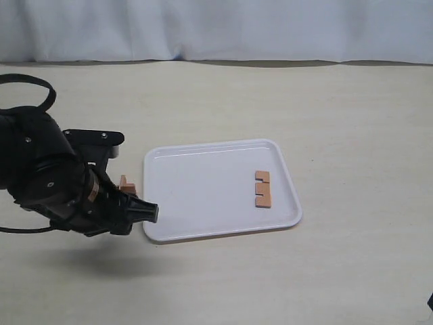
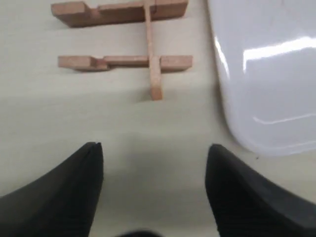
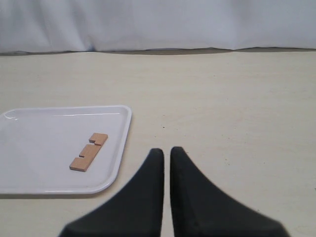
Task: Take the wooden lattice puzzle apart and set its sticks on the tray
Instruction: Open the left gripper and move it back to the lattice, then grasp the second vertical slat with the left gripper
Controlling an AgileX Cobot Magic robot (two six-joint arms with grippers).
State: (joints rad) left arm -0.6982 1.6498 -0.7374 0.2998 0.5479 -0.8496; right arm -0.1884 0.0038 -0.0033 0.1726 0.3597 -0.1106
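wooden lattice puzzle point(image 2: 150, 60): partly undone; three sticks left, two parallel bars point(image 2: 118, 12) locked by one crossbar point(image 2: 156, 86); on the table point(image 1: 338, 101), just beside the tray's rim, not on it
loose stick point(image 1: 262, 189): flat on the tray, well apart from the puzzle
tray point(image 1: 203, 189): white, low rim, between the puzzle and the right arm's side
left gripper point(image 2: 154, 146): jaws spread wide, nothing between them; low over the table, near the puzzle, not touching
right gripper point(image 3: 167, 150): jaws drawn almost together, holding nothing; across the tray from the puzzle
step: by judgement, one of four sticks delivered, second extraction pending
next move: probably advance left gripper onto the crossbar's free end, close, draw it out of both notches; bars may drag along, so a slow pull, perhaps the right gripper to pin them
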